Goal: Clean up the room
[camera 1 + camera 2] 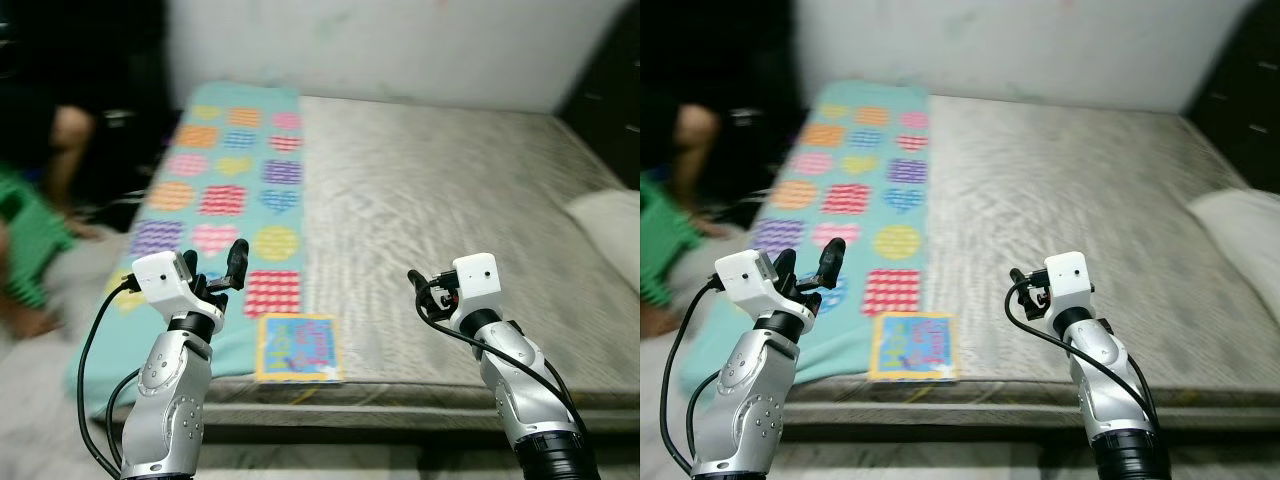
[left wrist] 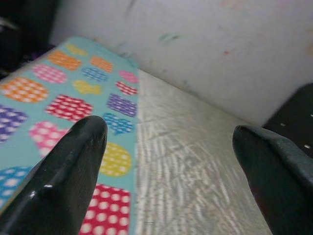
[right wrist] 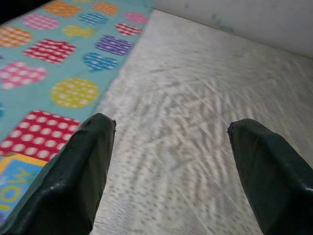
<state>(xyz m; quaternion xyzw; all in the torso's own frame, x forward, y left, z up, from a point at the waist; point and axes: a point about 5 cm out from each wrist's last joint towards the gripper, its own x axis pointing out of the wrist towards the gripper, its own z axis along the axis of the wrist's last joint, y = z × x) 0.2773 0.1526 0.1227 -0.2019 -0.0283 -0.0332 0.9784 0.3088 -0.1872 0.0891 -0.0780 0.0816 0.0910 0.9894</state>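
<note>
Hovering over grey woven mattress (image 1: pixel 450 190): left claw (image 1: pixel 215 268), right claw (image 1: pixel 425 290), both spread; square book (image 1: pixel 297 347) on patterned teal blanket (image 1: pixel 225 190).

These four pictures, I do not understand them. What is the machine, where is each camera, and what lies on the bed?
It is a humanoid robot standing at a bed. The two wide pictures come from cameras in its head; the other two come from its wrists, looking along the black fingers. The left gripper and right gripper are raised over the near edge, both open and holding nothing. On the bed lie a turquoise patterned blanket, a colourful book and a white pillow. A blurred person is at the left.
</note>
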